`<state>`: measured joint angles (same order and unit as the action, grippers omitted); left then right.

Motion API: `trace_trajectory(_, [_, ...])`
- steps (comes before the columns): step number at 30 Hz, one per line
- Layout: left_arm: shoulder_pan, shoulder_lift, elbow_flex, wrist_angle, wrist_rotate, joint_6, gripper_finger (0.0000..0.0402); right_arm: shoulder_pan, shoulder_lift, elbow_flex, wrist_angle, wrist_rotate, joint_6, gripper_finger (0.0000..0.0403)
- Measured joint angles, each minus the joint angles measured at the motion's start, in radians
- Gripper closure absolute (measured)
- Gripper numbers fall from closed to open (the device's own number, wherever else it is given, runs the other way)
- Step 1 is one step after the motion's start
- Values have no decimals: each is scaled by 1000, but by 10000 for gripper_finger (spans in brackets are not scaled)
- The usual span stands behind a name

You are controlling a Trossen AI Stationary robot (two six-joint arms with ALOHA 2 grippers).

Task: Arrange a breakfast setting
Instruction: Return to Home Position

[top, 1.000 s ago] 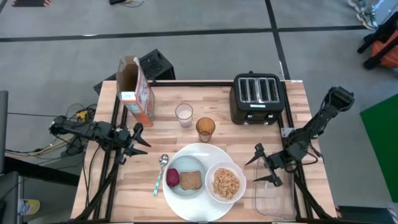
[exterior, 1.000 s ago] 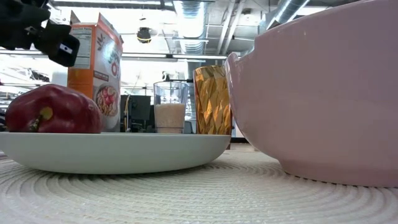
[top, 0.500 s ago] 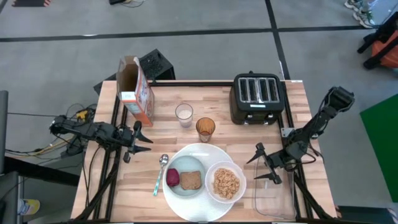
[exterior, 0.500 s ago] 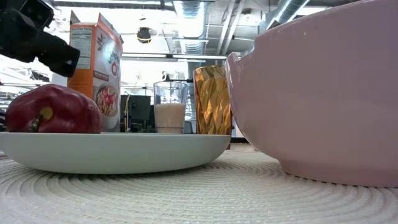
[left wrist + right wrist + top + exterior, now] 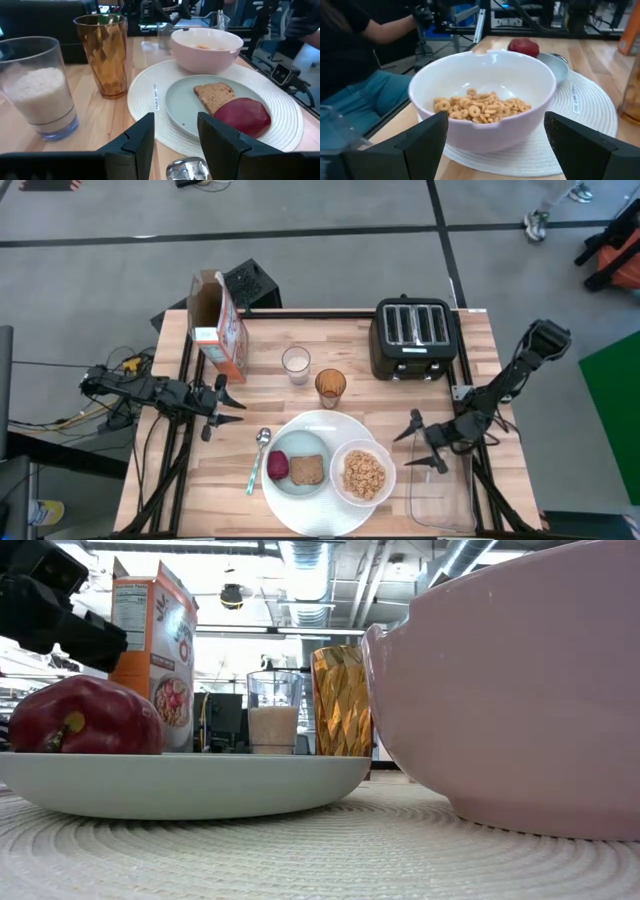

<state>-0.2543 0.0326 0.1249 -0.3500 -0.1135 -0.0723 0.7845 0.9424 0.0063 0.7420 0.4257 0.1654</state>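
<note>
Locate the large round white table mat at the near centre of the tabletop (image 5: 400,400). It carries two items side by side: the smaller pale grey-blue plate (image 5: 298,492) on its left half and the white bowl (image 5: 340,456) on its right half. On the grey-blue plate, the brown toast slice (image 5: 307,469) lies flat, with the dark red fruit (image 5: 278,466) just beside it on the left. The bowl holds the tan cereal (image 5: 364,474). The metal spoon (image 5: 257,462) lies on the bare wood just left of the large mat, its scoop end pointing far.

Check the left pincer (image 5: 232,408): it hangs at the left edge of the tabletop, left of the spoon and apart from the setting. Its fingers are spread and grasp nothing. Check the right pincer (image 5: 417,444): it sits just right of the bowl without touching it, fingers spread wide, released.

Behind the setting you will find a glass of white contents (image 5: 296,364) and an amber tumbler (image 5: 330,387). A cereal box (image 5: 220,330) stands at the far left and a black toaster (image 5: 415,335) at the far right. A clear container (image 5: 440,498) rests at the near right corner.
</note>
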Motion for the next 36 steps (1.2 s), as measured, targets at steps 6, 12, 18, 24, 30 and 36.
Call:
trace_trajectory(6, [0,0,0,-17,0,-66,265,-18,0,0,-43,-1,11,49])
trace_trajectory(12, [0,0,1,-62,-25,-260,265,-22,0,-1,-91,-5,11,49])
trace_trajectory(18, [1,0,1,-61,-27,-233,265,-22,-1,-1,-115,-6,14,49])
trace_trajectory(24, [1,0,1,-61,-26,-244,265,-21,-36,-1,-123,-7,10,49])
trace_trajectory(30, [1,0,1,-61,-26,-245,265,-21,-64,-2,-166,-7,10,49])
trace_trajectory(36, [1,0,1,-61,-26,-246,265,-54,-216,-2,-312,-9,10,49])
